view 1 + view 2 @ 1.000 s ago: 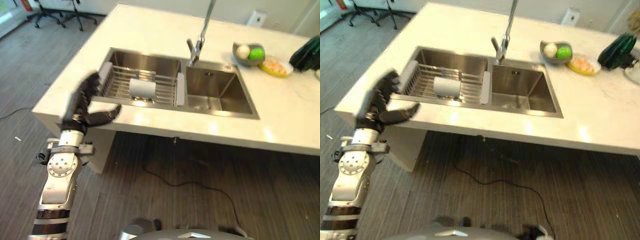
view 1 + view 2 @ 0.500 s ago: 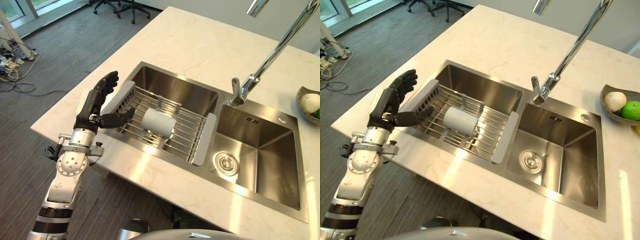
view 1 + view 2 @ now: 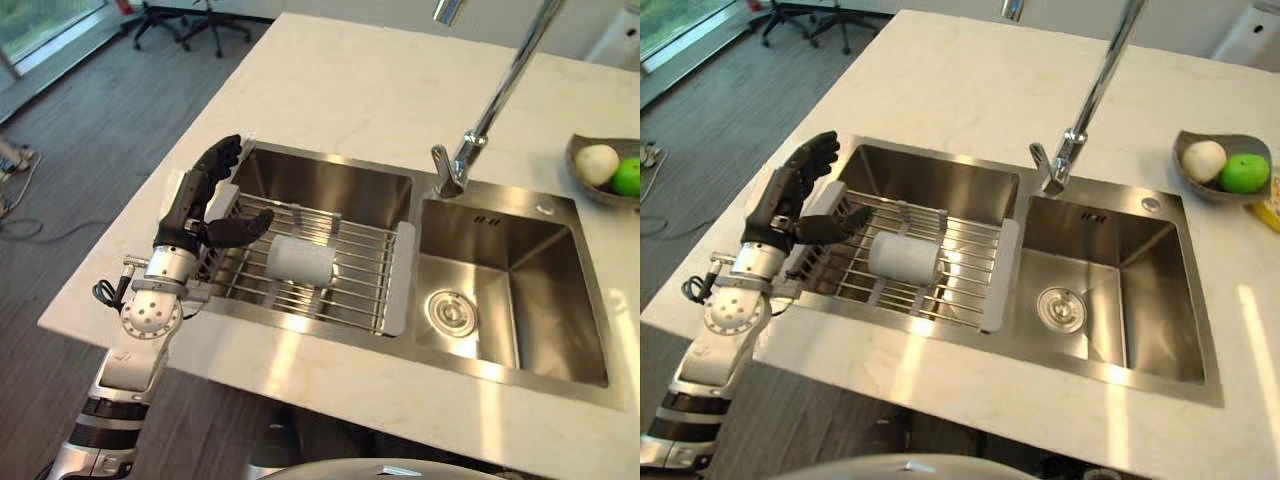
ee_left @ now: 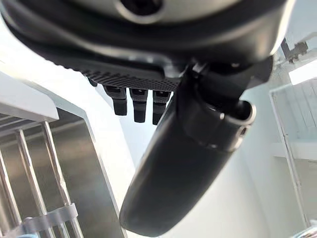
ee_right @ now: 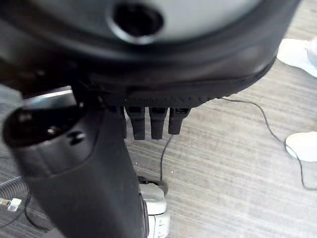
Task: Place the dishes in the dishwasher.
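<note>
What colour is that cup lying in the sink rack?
White; the cup shows best in the left eye view.

Pale marble-look table point(image 3: 350, 90) with light glare along its near edge. Grey wood-plank floor point(image 3: 90, 120) to the left. Office chairs point(image 3: 185, 15) on castors stand near a bright window point(image 3: 40, 20).

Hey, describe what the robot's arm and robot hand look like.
The left arm is silver-grey metal with a round joint disc at the wrist and black ribbed bands lower down. Its robot hand is dark, nearly black, with slim segmented fingers and a smooth, rounded thumb.
</note>
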Robot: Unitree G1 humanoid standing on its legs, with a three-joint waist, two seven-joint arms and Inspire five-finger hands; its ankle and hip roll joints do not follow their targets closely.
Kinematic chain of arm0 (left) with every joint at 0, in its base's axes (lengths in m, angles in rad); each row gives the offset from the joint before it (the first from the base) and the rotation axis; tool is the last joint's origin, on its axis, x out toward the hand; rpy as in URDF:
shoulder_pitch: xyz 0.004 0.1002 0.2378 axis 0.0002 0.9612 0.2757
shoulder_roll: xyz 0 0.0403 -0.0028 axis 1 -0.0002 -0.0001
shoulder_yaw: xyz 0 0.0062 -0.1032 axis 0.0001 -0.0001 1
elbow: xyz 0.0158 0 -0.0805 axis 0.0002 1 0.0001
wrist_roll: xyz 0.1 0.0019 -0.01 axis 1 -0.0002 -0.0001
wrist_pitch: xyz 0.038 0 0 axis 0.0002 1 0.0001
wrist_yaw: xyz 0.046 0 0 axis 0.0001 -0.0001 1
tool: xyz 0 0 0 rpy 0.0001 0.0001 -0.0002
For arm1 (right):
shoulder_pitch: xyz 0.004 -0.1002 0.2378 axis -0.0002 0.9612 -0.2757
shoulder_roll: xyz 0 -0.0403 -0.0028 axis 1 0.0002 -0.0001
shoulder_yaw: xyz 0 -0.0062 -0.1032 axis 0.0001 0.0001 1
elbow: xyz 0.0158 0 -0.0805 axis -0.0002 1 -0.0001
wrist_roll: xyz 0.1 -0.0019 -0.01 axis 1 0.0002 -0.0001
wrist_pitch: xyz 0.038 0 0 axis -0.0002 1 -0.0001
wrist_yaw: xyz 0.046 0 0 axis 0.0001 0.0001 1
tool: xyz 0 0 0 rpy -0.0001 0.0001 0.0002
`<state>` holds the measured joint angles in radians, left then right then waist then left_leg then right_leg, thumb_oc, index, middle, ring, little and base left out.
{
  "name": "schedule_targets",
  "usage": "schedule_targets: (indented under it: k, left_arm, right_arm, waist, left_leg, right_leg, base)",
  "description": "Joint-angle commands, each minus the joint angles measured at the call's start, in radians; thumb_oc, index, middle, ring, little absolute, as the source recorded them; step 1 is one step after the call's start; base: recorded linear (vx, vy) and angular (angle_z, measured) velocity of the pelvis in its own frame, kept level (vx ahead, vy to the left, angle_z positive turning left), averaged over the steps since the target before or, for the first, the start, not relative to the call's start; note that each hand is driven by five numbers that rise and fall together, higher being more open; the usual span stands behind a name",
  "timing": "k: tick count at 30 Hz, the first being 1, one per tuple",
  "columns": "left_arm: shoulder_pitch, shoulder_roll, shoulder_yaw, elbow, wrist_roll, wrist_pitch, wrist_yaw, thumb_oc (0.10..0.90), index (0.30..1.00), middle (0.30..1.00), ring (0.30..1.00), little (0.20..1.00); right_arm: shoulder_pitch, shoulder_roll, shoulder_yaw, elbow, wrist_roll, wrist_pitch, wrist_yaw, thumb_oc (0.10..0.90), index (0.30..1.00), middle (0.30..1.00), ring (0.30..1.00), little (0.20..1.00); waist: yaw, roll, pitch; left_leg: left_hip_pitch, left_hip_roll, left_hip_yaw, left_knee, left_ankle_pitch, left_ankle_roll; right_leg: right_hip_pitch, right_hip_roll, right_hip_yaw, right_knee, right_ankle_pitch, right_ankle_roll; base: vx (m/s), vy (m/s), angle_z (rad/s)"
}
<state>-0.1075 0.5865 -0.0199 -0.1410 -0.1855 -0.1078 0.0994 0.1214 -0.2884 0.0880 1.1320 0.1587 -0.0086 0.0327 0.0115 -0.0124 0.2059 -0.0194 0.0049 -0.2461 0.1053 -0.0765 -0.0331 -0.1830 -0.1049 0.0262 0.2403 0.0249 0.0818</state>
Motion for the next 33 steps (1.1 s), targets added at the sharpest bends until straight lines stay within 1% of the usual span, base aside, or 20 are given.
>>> schedule_targets:
  k: [1,2,3,4,5,6,7,10,13,14,15,16,17,18,21,26,28,33]
  left_arm:
    - [-0.066,0.073,0.057,-0.141,0.027,-0.102,-0.007,0.8,0.9,0.9,0.9,0.9]
    - [-0.066,0.073,0.057,-0.141,0.027,-0.102,-0.007,0.8,0.9,0.9,0.9,0.9]
    - [-0.057,0.081,0.065,-0.143,0.035,-0.103,-0.004,0.8,0.9,0.9,0.9,0.9]
    - [-0.047,0.085,0.079,-0.142,0.043,-0.106,0.003,0.8,0.9,0.9,0.9,0.9]
    - [-0.039,0.089,0.088,-0.147,0.047,-0.108,0.003,0.8,0.9,0.9,0.9,0.9]
    - [-0.035,0.094,0.094,-0.151,0.05,-0.109,0.001,0.8,0.9,0.9,0.9,0.9]
    - [-0.035,0.094,0.094,-0.151,0.05,-0.11,0.001,0.8,0.9,0.9,0.9,0.9]
    - [-0.018,0.104,0.103,-0.158,0.058,-0.115,-0.003,0.8,0.9,0.9,0.9,0.9]
    - [-0.013,0.13,0.096,-0.17,0.091,-0.12,-0.013,0.8,0.9,0.9,0.9,0.9]
    - [-0.015,0.135,0.09,-0.173,0.105,-0.116,-0.02,0.8,0.9,0.9,0.9,0.9]
    - [-0.014,0.139,0.074,-0.182,0.127,-0.113,-0.033,0.8,0.9,0.9,0.9,0.9]
    - [-0.014,0.131,0.063,-0.193,0.127,-0.119,-0.033,0.8,0.9,0.9,0.9,0.9]
    - [-0.016,0.127,0.049,-0.185,0.13,-0.125,-0.036,0.8,0.9,0.9,0.9,0.9]
    - [-0.016,0.127,0.048,-0.184,0.13,-0.125,-0.036,0.8,0.9,0.9,0.9,0.9]
    - [-0.012,0.131,0.04,-0.165,0.113,-0.133,-0.031,0.8,0.9,0.9,0.9,0.9]
    - [-0.02,0.117,0.03,-0.156,0.109,-0.138,-0.014,0.8,0.9,0.9,0.9,0.9]
    - [-0.036,0.103,0.012,-0.15,0.101,-0.138,-0.006,0.8,0.9,0.9,0.9,0.9]
    - [-0.059,0.111,-0.024,-0.137,0.108,-0.133,-0.013,0.8,0.9,0.9,0.9,0.9]
  right_arm:
    - [0.04,0.044,0.063,0.0,0.007,0.0,0.012,0.8,0.9,0.9,0.9,0.9]
    - [0.04,0.044,0.063,0.0,0.007,0.0,0.012,0.8,0.9,0.9,0.9,0.9]
    - [0.035,0.043,0.076,-0.009,-0.008,-0.001,0.014,0.8,0.9,0.9,0.9,0.9]
    - [0.028,0.041,0.087,-0.024,-0.019,0.0,0.015,0.8,0.9,0.9,0.9,0.9]
    - [0.024,0.039,0.092,-0.032,-0.027,-0.002,0.015,0.8,0.9,0.9,0.9,0.9]
    - [0.021,0.037,0.096,-0.038,-0.031,-0.004,0.017,0.8,0.9,0.9,0.9,0.9]
    - [0.021,0.036,0.096,-0.038,-0.031,-0.003,0.017,0.8,0.9,0.9,0.9,0.9]
    - [0.041,0.026,0.096,-0.057,-0.043,-0.011,0.023,0.8,0.9,0.9,0.9,0.9]
    - [0.065,0.021,0.098,-0.06,-0.049,-0.018,0.03,0.8,0.9,0.9,0.9,0.9]
    - [0.031,0.009,0.096,-0.045,-0.05,-0.012,0.024,0.8,0.9,0.9,0.9,0.9]
    - [0.017,0.012,0.093,-0.04,-0.043,-0.021,0.021,0.8,0.9,0.9,0.9,0.9]
    - [0.01,0.022,0.091,-0.027,-0.038,-0.017,0.012,0.8,0.9,0.9,0.9,0.9]
    - [-0.001,0.034,0.103,-0.02,-0.035,-0.016,0.017,0.8,0.9,0.9,0.9,0.9]
    - [-0.001,0.034,0.103,-0.02,-0.035,-0.016,0.017,0.8,0.9,0.9,0.9,0.9]
    - [0.0,0.045,0.133,-0.026,-0.042,-0.016,0.029,0.8,0.9,0.9,0.9,0.9]
    - [0.018,0.054,0.159,-0.053,-0.045,-0.021,0.031,0.8,0.9,0.9,0.9,0.9]
    - [0.021,0.064,0.17,-0.051,-0.042,-0.024,0.027,0.8,0.9,0.9,0.9,0.9]
    - [0.02,0.079,0.185,-0.046,-0.041,-0.025,0.025,0.8,0.9,0.9,0.9,0.9]
  waist:
    - [-0.022,-0.042,-0.042]
    - [-0.022,-0.042,-0.042]
    - [-0.029,-0.044,-0.022]
    - [-0.022,-0.044,-0.007]
    - [-0.019,-0.041,-0.004]
    - [-0.019,-0.037,0.002]
    - [-0.017,-0.037,0.001]
    - [-0.01,-0.036,-0.009]
    - [-0.004,-0.03,-0.026]
    - [0.011,-0.034,-0.041]
    - [0.037,-0.036,-0.061]
    - [0.044,-0.033,-0.069]
    - [0.05,-0.028,-0.088]
    - [0.051,-0.028,-0.089]
    - [0.046,-0.017,-0.094]
    - [0.036,-0.014,-0.091]
    - [0.034,-0.014,-0.09]
    - [0.031,-0.009,-0.097]
  left_leg:
    - [0.003,-0.03,0.051,0.01,-0.049,0.011]
    - [0.003,-0.03,0.051,0.01,-0.049,0.011]
    - [0.0,-0.037,0.089,0.025,-0.069,0.022]
    - [-0.014,-0.032,0.13,0.036,-0.065,0.026]
    - [-0.02,-0.028,0.152,0.035,-0.068,0.031]
    - [-0.035,-0.024,0.171,0.03,-0.061,0.037]
    - [-0.036,-0.024,0.173,0.03,-0.062,0.037]
    - [-0.059,-0.035,0.2,-0.004,-0.034,0.057]
    - [-0.057,-0.034,0.222,-0.048,-0.009,0.065]
    - [-0.053,-0.043,0.218,-0.059,-0.005,0.065]
    - [-0.049,-0.056,0.216,-0.074,0.002,0.066]
    - [-0.038,-0.064,0.216,-0.098,0.014,0.064]
    - [-0.024,-0.066,0.225,-0.139,0.029,0.056]
    - [-0.02,-0.065,0.225,-0.145,0.031,0.056]
    - [0.018,-0.05,0.225,-0.173,0.039,0.044]
    - [0.037,-0.041,0.205,-0.185,0.046,0.034]
    - [0.046,-0.037,0.195,-0.187,0.049,0.028]
    - [0.053,-0.028,0.195,-0.193,0.059,0.019]
  right_leg:
    - [0.067,-0.064,0.06,-0.108,0.036,0.104]
    - [0.067,-0.064,0.06,-0.108,0.036,0.104]
    - [0.043,-0.073,0.071,-0.13,0.111,0.123]
    - [0.026,-0.075,0.061,-0.155,0.138,0.126]
    - [0.018,-0.077,0.037,-0.164,0.142,0.129]
    - [0.01,-0.068,0.025,-0.161,0.132,0.125]
    - [0.007,-0.067,0.027,-0.159,0.131,0.125]
    - [0.043,-0.038,0.024,-0.11,0.062,0.103]
    - [0.088,-0.007,0.018,-0.057,-0.015,0.087]
    - [0.114,-0.005,0.012,-0.063,-0.029,0.085]
    - [0.153,-0.013,-0.006,-0.084,-0.042,0.087]
    - [0.161,-0.021,-0.015,-0.103,-0.035,0.09]
    - [0.179,-0.028,-0.022,-0.159,-0.044,0.1]
    - [0.182,-0.028,-0.022,-0.163,-0.043,0.1]
    - [0.206,-0.015,-0.026,-0.219,-0.041,0.095]
    - [0.235,-0.006,-0.04,-0.254,-0.04,0.084]
    - [0.248,0.0,-0.045,-0.272,-0.041,0.08]
    - [0.263,0.006,-0.057,-0.299,-0.031,0.076]
  base:
    - [-0.11,0.198,-0.19]
    - [-0.19,0.199,-0.67]
    - [-0.29,0.193,-0.82]
    - [-0.37,0.253,-1.24]
    - [-0.33,0.196,-1.06]
    - [-0.17,0.121,-1.52]
    - [-0.17,0.118,-1.54]
    - [-0.16,0.113,-0.69]
    - [-0.09,0.051,-0.22]
    - [0.04,-0.005,-0.26]
    - [0.07,-0.025,-0.32]
    - [0.08,-0.023,-0.41]
    - [0.05,-0.016,-0.2]
    - [0.1,-0.059,0.07]
    - [0.08,-0.099,0.34]
    - [0.03,-0.085,0.03]
    - [0.03,-0.081,0.13]
    - [0.01,-0.054,0.1]
